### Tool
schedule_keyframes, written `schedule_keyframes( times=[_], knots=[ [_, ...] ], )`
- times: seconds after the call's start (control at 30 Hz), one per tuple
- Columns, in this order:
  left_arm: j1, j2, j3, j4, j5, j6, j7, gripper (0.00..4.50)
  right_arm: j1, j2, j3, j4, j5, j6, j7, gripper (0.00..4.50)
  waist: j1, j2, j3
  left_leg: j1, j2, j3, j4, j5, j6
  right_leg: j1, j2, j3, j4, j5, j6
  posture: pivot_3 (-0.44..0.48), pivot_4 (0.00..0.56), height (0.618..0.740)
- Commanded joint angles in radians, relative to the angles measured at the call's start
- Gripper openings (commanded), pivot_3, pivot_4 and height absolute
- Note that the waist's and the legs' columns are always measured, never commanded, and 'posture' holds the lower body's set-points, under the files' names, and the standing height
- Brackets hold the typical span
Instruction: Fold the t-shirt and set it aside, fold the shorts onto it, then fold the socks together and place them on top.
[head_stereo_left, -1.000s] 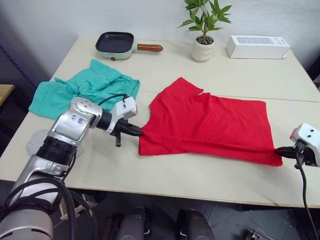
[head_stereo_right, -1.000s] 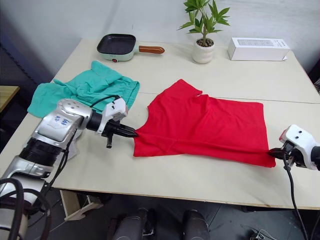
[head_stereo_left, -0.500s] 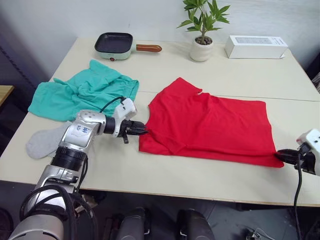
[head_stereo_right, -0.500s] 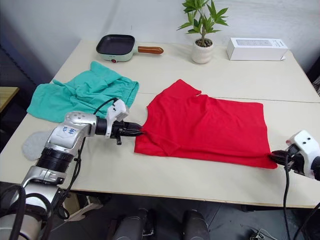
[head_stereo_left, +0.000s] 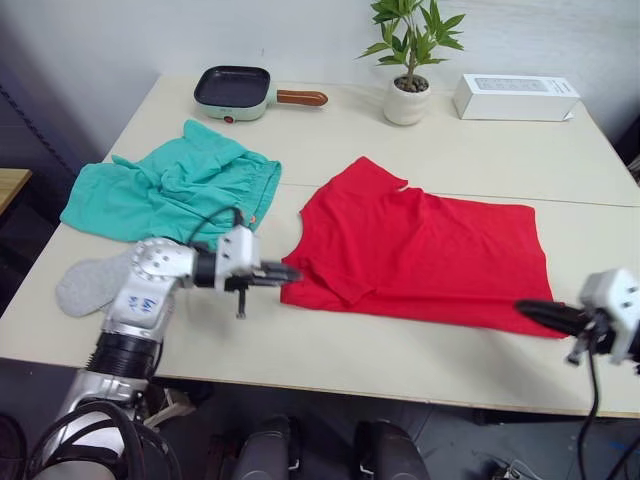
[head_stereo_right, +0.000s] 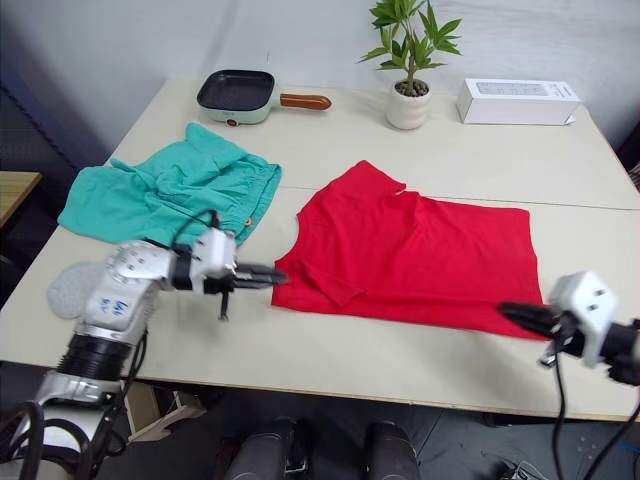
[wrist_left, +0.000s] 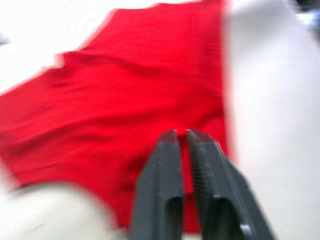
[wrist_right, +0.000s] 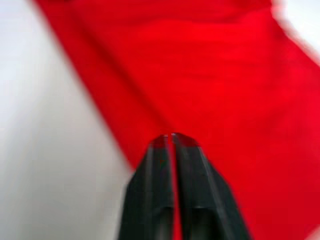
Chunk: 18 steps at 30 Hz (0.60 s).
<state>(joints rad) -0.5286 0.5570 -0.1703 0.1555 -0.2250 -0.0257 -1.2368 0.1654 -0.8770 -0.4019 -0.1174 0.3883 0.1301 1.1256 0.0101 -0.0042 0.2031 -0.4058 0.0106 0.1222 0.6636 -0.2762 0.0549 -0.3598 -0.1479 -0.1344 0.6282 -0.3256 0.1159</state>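
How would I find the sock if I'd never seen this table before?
Start at the big beige table and go to the robot's left end, where the teal shorts lie crumpled. Just nearer the front edge than the shorts, beside the left arm, lies the grey sock. It is the smallest piece of cloth, pale grey and rounded, unlike the teal shorts and the bright red t-shirt.

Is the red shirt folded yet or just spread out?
Mostly spread: the t-shirt lies flat on the table, with only its near left corner doubled over.

Left claw (wrist_left: 181, 136) is above the red t-shirt (wrist_left: 125, 95) edge.
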Motion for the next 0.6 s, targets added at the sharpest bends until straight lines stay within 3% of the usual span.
schedule_keyframes(
  times=[0.03, 0.33, 0.6],
  knots=[
    [-0.014, -0.051, -0.068, 0.009, 0.053, -0.065, 0.007, 0.04, -0.044, 0.041, 0.083, 0.034, -0.067, -0.133, -0.01, 0.02, 0.001, 0.0, 0.0, 0.0, 0.0, 0.0, 0.0, 0.0, 0.0, 0.0, 0.0, 0.0, 0.0, 0.0, 0.001, 0.0, 0.15, 0.74],
    [-0.111, -0.174, -0.142, 0.19, 0.176, -0.144, 0.097, 0.04, -0.173, 0.06, 0.165, 0.24, -0.127, -0.246, -0.014, 0.02, 0.006, 0.0, 0.0, 0.0, 0.0, 0.0, 0.001, 0.001, 0.001, 0.0, 0.0, -0.001, 0.0, 0.0, 0.001, 0.0, 0.15, 0.74],
    [-0.186, -0.197, -0.156, 0.348, 0.269, -0.243, 0.175, 0.04, -0.2, 0.068, 0.156, 0.329, -0.143, -0.284, -0.071, 0.02, 0.007, 0.0, 0.0, 0.0, 0.0, 0.0, 0.001, 0.001, 0.002, 0.0, 0.0, -0.001, 0.0, 0.001, 0.001, 0.0, 0.15, 0.74]
  ],
)
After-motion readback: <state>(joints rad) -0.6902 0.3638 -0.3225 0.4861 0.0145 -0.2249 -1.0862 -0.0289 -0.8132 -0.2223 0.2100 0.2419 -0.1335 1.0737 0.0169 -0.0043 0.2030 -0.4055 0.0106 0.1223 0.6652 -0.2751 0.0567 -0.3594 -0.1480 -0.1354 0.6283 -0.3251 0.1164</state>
